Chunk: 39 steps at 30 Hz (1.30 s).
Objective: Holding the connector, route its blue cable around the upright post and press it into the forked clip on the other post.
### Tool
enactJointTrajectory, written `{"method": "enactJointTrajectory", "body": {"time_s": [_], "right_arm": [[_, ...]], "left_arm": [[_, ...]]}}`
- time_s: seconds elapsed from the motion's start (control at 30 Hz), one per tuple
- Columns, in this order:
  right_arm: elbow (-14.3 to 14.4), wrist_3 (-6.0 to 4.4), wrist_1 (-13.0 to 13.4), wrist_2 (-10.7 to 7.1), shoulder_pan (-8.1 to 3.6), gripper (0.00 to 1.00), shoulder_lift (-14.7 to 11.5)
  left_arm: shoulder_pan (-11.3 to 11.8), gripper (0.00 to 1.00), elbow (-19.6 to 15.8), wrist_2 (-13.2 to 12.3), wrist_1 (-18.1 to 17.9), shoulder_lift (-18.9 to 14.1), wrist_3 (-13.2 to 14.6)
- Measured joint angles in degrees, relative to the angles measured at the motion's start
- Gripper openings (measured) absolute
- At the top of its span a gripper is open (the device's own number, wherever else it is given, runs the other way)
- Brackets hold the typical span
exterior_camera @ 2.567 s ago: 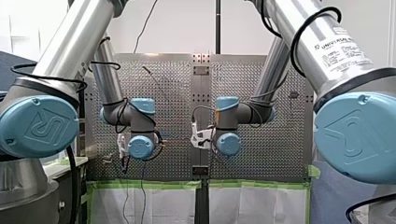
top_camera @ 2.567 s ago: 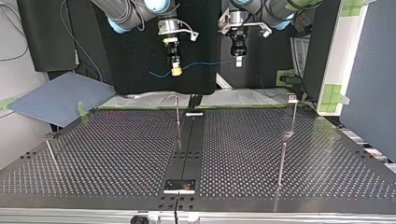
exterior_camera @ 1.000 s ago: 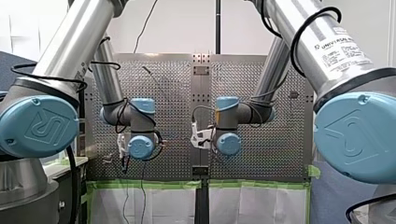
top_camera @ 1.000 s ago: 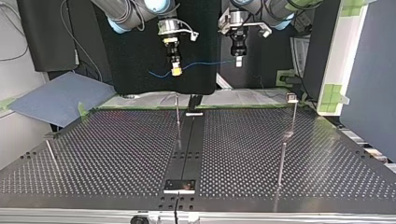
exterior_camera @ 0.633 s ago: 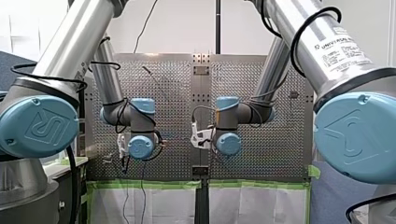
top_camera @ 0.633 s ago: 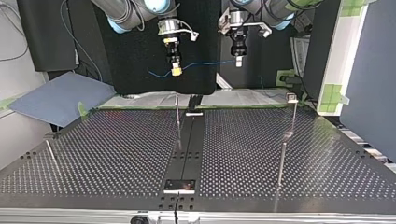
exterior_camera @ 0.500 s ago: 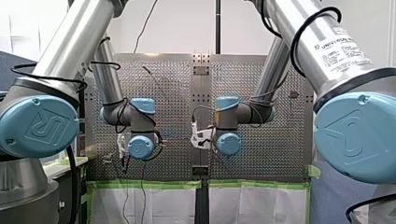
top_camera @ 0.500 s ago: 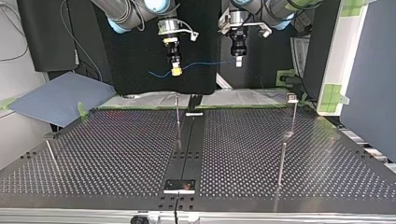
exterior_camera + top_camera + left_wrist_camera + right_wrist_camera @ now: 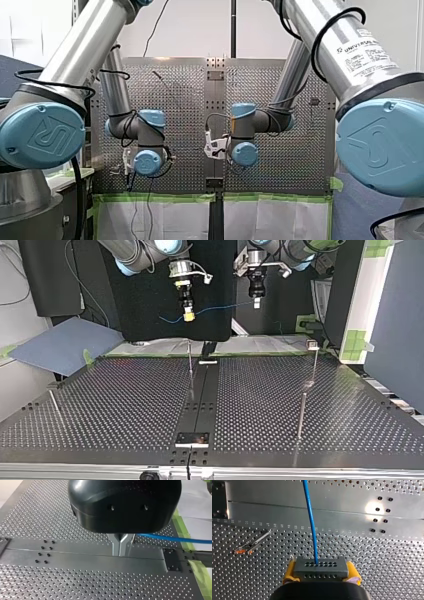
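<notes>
Connector (image 9: 321,566) sits clamped between the yellow pads (image 9: 289,572) of my right gripper (image 9: 321,573), so the blue cable (image 9: 311,522) leaves it straight ahead. My left gripper (image 9: 120,546) is closed on the cable further along, probably to keep it tight for the post (image 9: 190,359), well below both grippers.

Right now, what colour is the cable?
Blue; the cable shows best in the right wrist view.
</notes>
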<state>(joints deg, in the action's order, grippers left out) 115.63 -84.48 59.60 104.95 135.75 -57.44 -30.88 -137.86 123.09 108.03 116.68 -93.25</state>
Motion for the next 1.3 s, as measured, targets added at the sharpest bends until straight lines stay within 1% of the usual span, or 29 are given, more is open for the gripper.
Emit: {"method": "enactJointTrajectory", "body": {"time_s": [0.4,0.5,0.63,0.73,0.9,1.17,1.3], "right_arm": [[0.00,0.00,-0.01,0.00,0.00,0.00,0.00],[-0.27,0.21,-0.25,0.25,0.18,0.00,0.23],[-2.05,0.54,-2.04,0.82,0.46,0.00,2.05],[-3.25,0.59,-3.60,0.93,0.50,0.00,3.59],[-3.79,0.61,-5.64,0.96,0.52,0.00,6.10],[-3.86,0.62,-6.23,0.97,0.53,0.00,10.82],[-3.86,0.62,-6.24,0.97,0.53,0.00,11.93]], "left_arm": [[0.01,0.00,-0.02,0.00,0.00,0.06,0.00],[0.01,0.00,-0.02,0.00,0.00,0.06,0.00],[0.01,0.00,-0.02,0.00,0.00,0.06,0.00],[0.01,0.00,-0.02,0.00,0.00,0.06,0.00],[0.01,0.00,-0.02,0.00,0.00,0.07,0.00],[0.01,0.00,-0.02,0.00,0.00,0.07,0.00],[0.06,0.00,-0.06,-0.04,-0.04,0.12,0.04]]}}
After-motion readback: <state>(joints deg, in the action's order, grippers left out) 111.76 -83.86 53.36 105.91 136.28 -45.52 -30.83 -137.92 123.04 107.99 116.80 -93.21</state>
